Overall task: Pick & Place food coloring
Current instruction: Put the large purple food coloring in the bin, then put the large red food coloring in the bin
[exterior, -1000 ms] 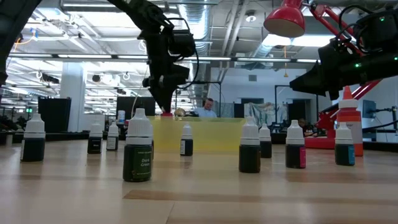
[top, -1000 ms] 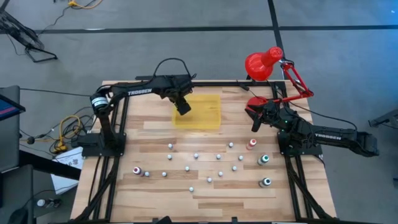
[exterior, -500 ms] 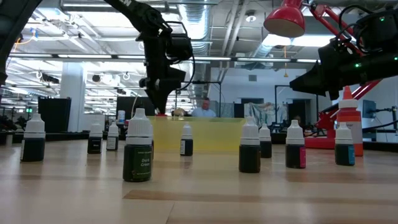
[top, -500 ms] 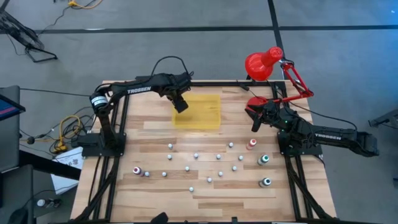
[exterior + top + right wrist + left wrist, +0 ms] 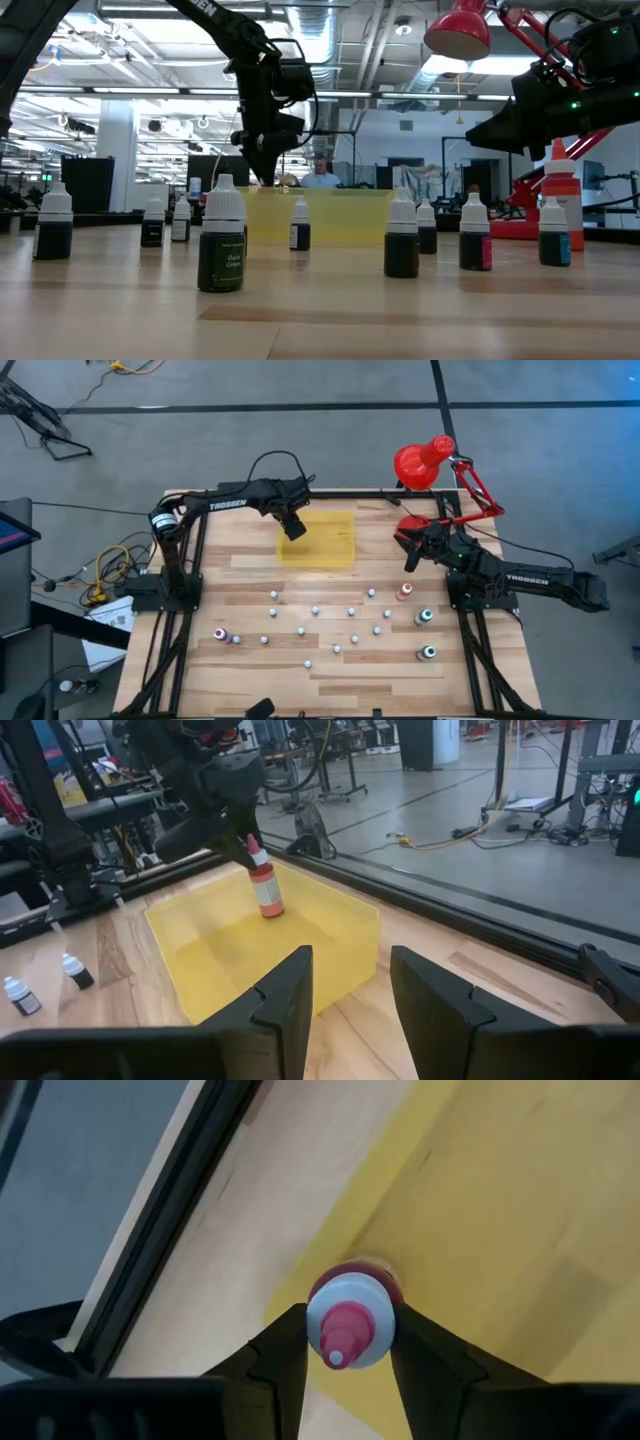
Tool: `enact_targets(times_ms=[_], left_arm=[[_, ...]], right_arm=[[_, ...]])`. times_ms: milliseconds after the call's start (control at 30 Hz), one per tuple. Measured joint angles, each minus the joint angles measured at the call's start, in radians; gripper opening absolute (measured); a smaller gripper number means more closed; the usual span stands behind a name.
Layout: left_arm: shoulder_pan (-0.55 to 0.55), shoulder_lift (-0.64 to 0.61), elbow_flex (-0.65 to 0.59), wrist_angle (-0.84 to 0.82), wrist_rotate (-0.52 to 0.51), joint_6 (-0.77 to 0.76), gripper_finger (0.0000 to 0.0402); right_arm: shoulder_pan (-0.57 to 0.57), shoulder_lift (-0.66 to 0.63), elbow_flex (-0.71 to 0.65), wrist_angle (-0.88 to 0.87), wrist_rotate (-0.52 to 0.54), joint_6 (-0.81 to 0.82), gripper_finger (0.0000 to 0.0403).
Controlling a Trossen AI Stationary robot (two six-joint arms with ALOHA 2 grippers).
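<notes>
A red food coloring bottle (image 5: 264, 888) with a white cap and red tip is upright in the far left corner of the yellow tray (image 5: 330, 545). My left gripper (image 5: 293, 528) is above it and shut on its top. In the left wrist view I look down on the bottle (image 5: 350, 1320) between the fingers. My right gripper (image 5: 408, 560) waits open beside the tray's right side, near the lamp's base. Several small dark bottles (image 5: 336, 622) with white caps stand upright on the wood nearer the table's near edge. A few bigger ones (image 5: 424, 616) are at the right. My left gripper pinches the bottle by its white cap (image 5: 372, 1312), one finger on each side. The fingers (image 5: 225, 820) come from above, slanting down. The bottle stays upright below them, its base (image 5: 270, 912) down at the tray's floor; whether it rests there I cannot tell.
The red desk lamp (image 5: 425, 460) and its base (image 5: 412, 528) stand at the far right corner, close to my right arm. A dark green bottle (image 5: 221, 250) is nearest in the low view. A black frame (image 5: 330, 495) runs along the far edge behind the tray.
My left gripper, still shut on the red bottle, has shifted slightly toward the table's far edge over the tray's far left corner.
</notes>
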Motion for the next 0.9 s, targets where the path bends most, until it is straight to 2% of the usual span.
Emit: enact_targets(times_ms=[133,333,500,733,900], left_arm=[[0.000,0.002,0.000,0.000,-0.003,-0.023,0.0137],[-0.001,0.000,0.000,0.012,0.012,-0.029,0.0188],[-0.001,-0.010,0.075,-0.047,0.041,-0.017,0.0223],[-0.005,-0.049,0.169,-0.170,0.038,-0.033,0.0232],[-0.040,-0.108,0.175,-0.283,0.096,-0.121,0.0232]], right_arm=[[0.000,0.000,0.000,0.000,0.000,0.000,0.0127],[0.000,0.001,0.000,0.000,0.000,0.000,0.0127],[0.000,0.000,0.000,0.000,0.000,0.000,0.0127],[0.000,0.001,0.000,-0.004,0.000,0.000,0.0127],[0.000,0.001,0.000,-0.008,0.000,0.000,0.0127]])
